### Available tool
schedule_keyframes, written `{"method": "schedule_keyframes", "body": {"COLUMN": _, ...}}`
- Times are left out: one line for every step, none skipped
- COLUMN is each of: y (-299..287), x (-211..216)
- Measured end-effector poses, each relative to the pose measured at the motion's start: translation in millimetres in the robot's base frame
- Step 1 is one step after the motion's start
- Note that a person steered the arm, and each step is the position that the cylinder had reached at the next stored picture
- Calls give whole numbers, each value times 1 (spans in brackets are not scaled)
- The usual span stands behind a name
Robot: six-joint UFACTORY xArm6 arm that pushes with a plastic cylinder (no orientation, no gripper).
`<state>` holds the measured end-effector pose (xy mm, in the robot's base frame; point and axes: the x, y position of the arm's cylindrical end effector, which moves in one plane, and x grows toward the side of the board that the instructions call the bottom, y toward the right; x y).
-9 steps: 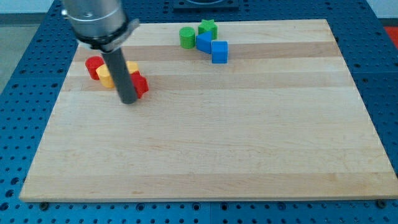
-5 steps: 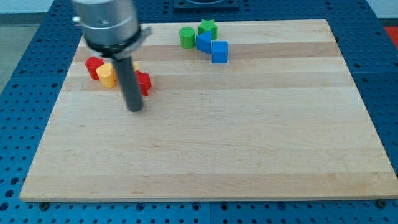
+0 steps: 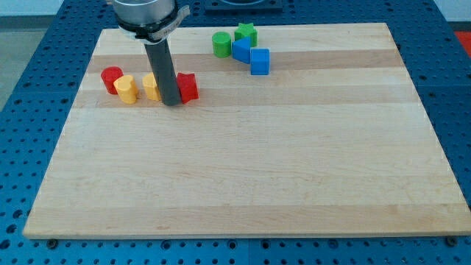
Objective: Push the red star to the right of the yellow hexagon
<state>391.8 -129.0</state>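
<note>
There are no jaws on this arm; it ends in a plain dark rod, so nothing opens, closes or holds; my tip [image 3: 173, 102] rests on the board near its top-left corner, wedged between two blocks; the red star [image 3: 188, 87] touches the rod on the view's right, and a yellow block [image 3: 151, 86], most likely the yellow hexagon, sits just beside the rod on the view's left, partly hidden by it.

Further toward the left edge lie a second yellow block [image 3: 127, 90], rounded, and a red cylinder [image 3: 112, 79], touching one another; along the top edge, well apart from the tip, a green cylinder [image 3: 221, 44], a green star [image 3: 246, 33] and two blue blocks [image 3: 251, 56] cluster together.

The step in hand looks like the closing one; the star appears already to lie right of the hexagon, level with it; the next move calls for no more than a slight nudge rightward, or drawing the tip away without disturbing either block.
</note>
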Motion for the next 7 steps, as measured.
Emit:
{"method": "schedule_keyframes", "body": {"y": 0, "x": 0}}
{"method": "schedule_keyframes", "body": {"y": 9, "x": 39}}
{"method": "schedule_keyframes", "body": {"y": 91, "x": 49}}
{"method": "schedule_keyframes", "body": {"y": 164, "x": 42}}
{"method": "schedule_keyframes", "body": {"y": 183, "x": 19}}
{"method": "schedule_keyframes", "body": {"y": 178, "x": -1}}
{"method": "schedule_keyframes", "body": {"y": 222, "x": -14}}
